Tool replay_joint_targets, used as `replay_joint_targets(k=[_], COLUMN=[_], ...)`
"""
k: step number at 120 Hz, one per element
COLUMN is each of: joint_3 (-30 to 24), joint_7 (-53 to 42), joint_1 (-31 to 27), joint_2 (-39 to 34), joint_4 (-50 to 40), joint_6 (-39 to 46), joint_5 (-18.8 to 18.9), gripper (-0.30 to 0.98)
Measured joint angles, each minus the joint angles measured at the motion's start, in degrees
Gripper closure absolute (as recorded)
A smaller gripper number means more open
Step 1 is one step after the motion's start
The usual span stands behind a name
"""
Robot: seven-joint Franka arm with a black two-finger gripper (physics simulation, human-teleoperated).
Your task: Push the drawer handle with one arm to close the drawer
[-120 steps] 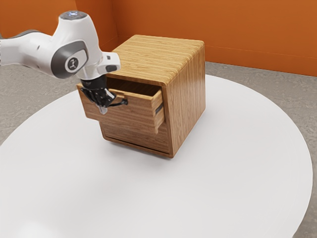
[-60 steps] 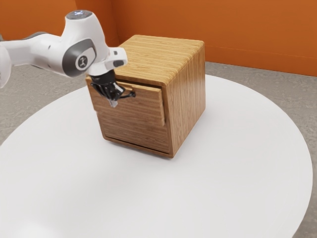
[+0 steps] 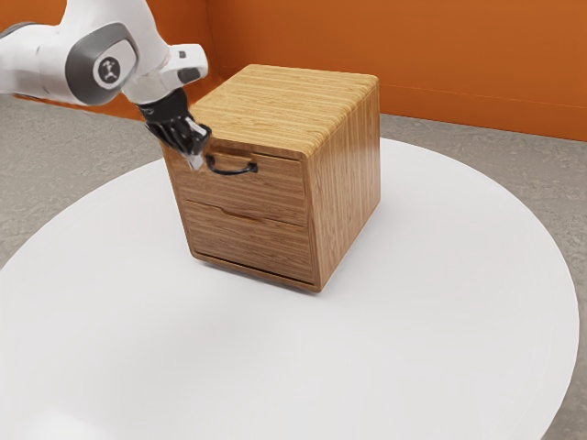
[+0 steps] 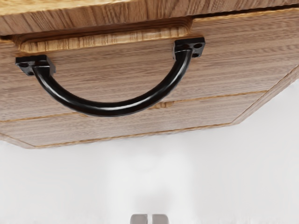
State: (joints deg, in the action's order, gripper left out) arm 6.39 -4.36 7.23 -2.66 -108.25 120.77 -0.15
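in the exterior view's upper left, the hand (image 3: pixel 195 162), fingertips nearly together, is beside the black handle (image 3: pixel 235 170); the top drawer (image 3: pixel 266 188) sits closed in the wooden cabinet (image 3: pixel 347 183) on the white bench (image 3: pixel 303 367).

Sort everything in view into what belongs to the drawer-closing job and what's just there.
For the job:
- black handle
- upper drawer
- wooden cabinet housing it
- robot arm

Just there:
- lower front panel
- round white table
- orange wall
- grey floor
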Motion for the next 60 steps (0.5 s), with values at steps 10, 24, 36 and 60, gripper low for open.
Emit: replay_joint_targets(k=[10, 24, 36, 60], joint_3=[-0.8, -1.3, -1.5, -1.6], joint_7=[1.1, 2.6, 3.7, 5.4], joint_1=[0.0, 0.6, 1.4, 1.4], joint_2=[-3.4, 2.7, 5.2, 5.0], joint_4=[7.2, 26.8, 32.5, 33.4], joint_6=[-9.0, -23.9, -31.9, -40.3], joint_5=[-0.5, -0.6, -0.7, -0.7], gripper=[0.79, 0.71, 0.49, 0.19])
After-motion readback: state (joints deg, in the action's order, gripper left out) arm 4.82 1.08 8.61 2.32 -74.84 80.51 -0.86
